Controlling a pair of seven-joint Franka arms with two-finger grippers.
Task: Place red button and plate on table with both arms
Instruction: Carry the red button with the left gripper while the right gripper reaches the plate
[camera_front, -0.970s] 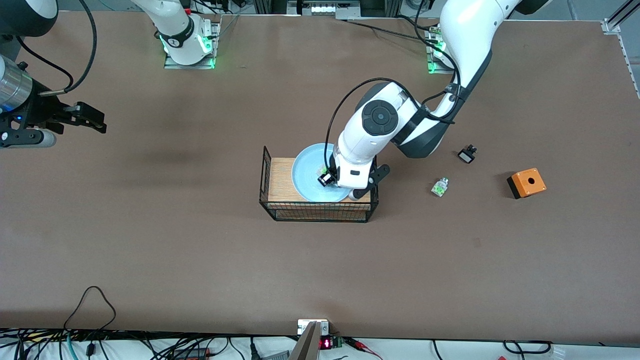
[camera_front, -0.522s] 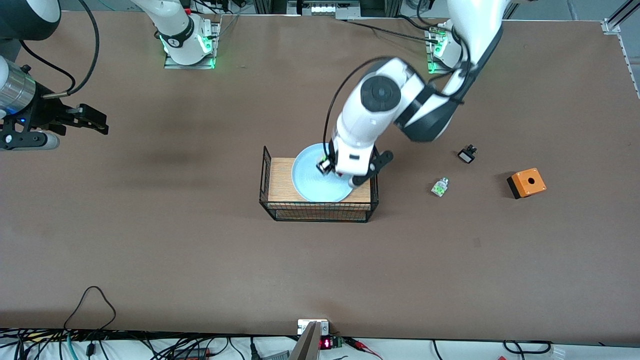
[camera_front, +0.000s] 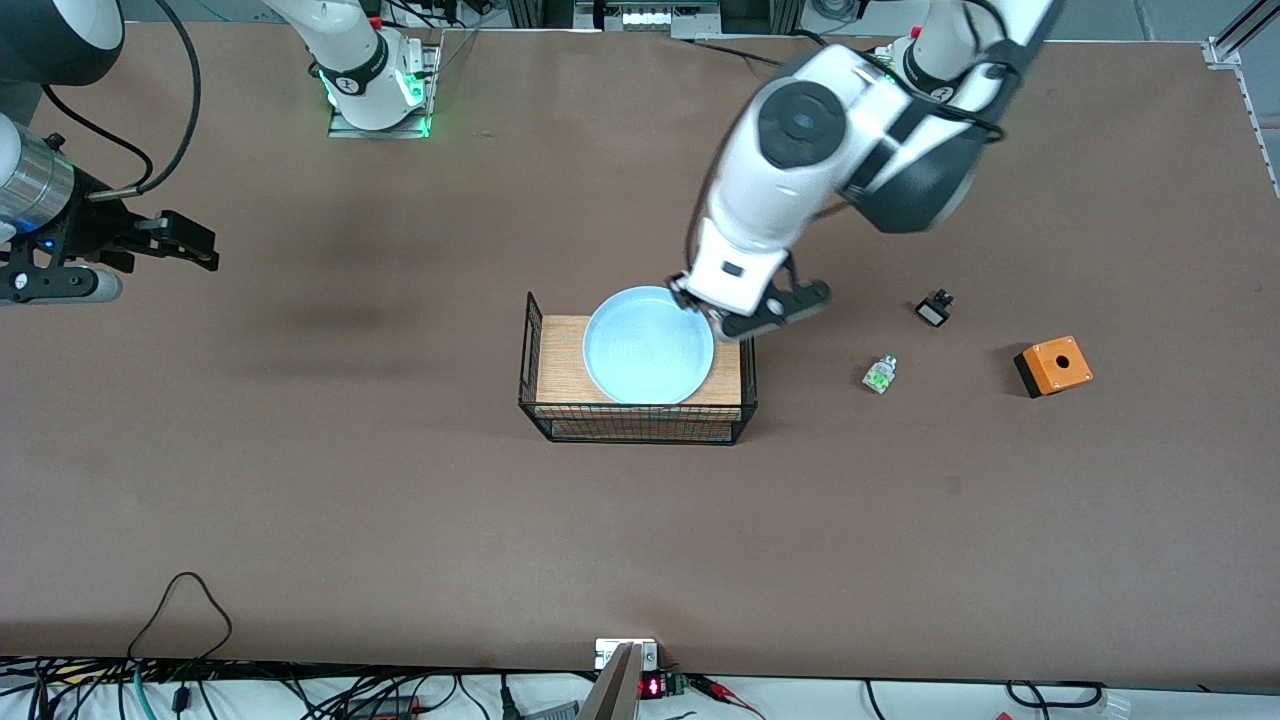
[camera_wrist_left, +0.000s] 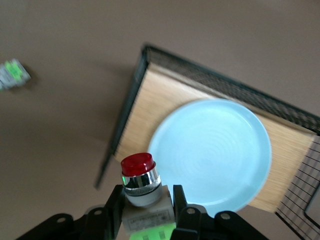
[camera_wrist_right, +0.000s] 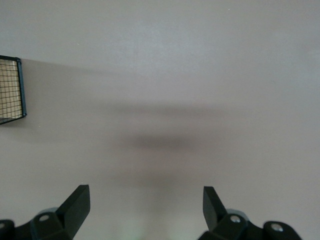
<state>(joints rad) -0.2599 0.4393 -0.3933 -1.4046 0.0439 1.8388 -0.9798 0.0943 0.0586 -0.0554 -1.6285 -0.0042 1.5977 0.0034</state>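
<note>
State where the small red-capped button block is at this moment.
The red-capped button block is clamped in the left gripper, in the air over the edge of the wooden-topped wire crate, beside the light blue plate resting on it.

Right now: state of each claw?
Left claw: shut on the red button, above the plate.
Right claw: open, empty, waiting over the table.

Even, diffuse overhead light; matte counter (camera_front: 400, 500) glare-free. Soft smudged shadow on counter toward right arm's end from wire crate (camera_front: 636, 420). Left arm (camera_front: 800, 170) motion-blurred above crate. Left wrist view soft throughout; plate (camera_wrist_left: 212, 152) edge fuzzy. Right wrist view shows faint blurred shadow streaks.
</note>
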